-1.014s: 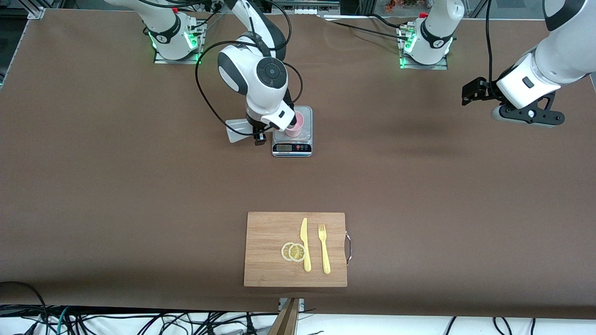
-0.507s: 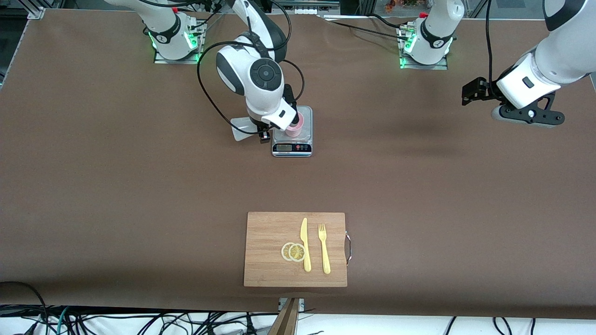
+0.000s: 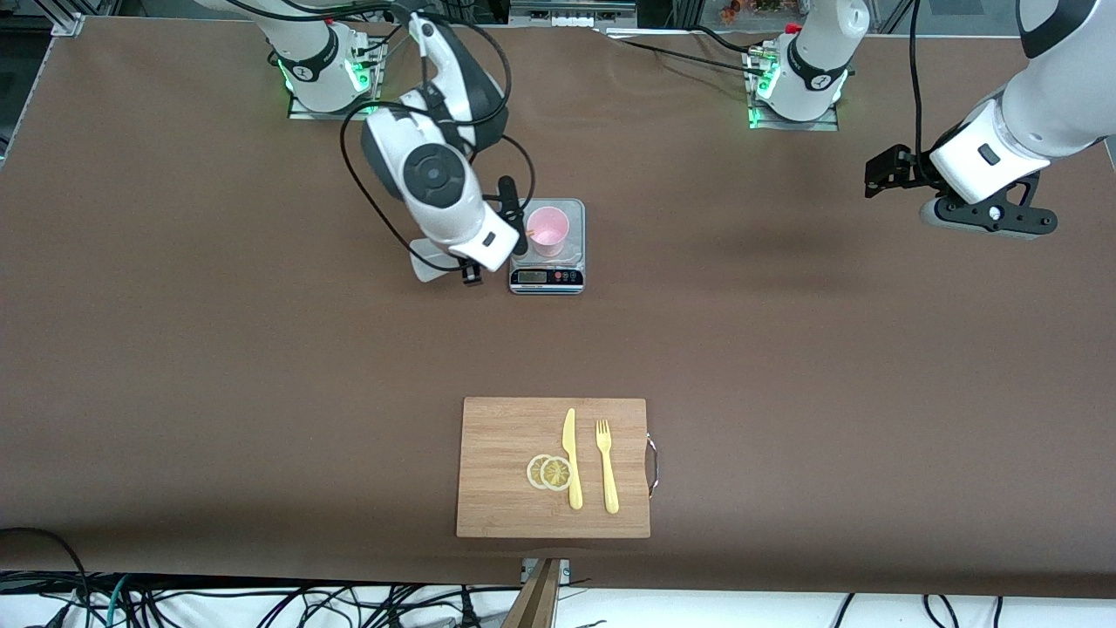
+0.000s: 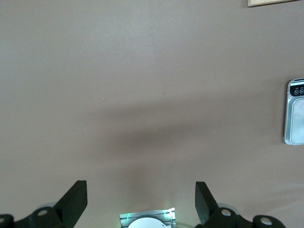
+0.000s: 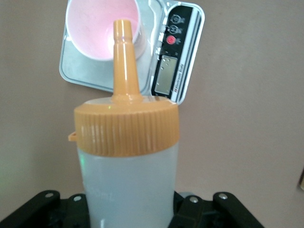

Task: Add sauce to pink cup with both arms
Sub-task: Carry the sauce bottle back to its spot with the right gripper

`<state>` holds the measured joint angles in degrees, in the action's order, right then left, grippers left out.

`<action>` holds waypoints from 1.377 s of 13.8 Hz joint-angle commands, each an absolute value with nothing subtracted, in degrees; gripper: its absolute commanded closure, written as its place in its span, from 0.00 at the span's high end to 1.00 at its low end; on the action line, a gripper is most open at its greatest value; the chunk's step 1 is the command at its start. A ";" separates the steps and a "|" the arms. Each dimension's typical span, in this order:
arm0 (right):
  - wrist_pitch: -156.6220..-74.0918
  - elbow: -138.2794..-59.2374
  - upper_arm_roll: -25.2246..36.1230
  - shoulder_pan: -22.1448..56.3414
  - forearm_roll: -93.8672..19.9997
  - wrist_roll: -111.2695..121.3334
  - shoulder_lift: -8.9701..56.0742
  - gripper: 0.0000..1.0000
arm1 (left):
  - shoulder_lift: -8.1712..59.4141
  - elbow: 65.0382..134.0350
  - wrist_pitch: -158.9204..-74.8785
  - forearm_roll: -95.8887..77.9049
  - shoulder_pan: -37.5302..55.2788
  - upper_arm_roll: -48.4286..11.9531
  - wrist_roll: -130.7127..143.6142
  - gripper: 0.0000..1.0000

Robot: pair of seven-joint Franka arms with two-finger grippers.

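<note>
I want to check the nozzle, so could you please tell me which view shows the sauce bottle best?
The right wrist view: the sauce bottle fills it, orange nozzle aimed toward the pink cup on the scale. The front view hides it under the right arm, showing only the nozzle tip. The left wrist view shows none of it.

Two white jointed arms with dark grey bands are seen; green lights glow at their bases, and black cables are looped along the right arm (image 3: 436,187). Black grippers are fitted, the left gripper (image 3: 882,172) included
</note>
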<state>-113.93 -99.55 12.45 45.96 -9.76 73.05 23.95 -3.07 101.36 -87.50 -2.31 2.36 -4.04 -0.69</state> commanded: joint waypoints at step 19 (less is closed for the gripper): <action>-85.54 -102.04 24.43 9.60 -50.35 136.65 27.41 0.00 | -2.81 100.11 -86.22 -1.85 2.72 -4.48 1.05 1.00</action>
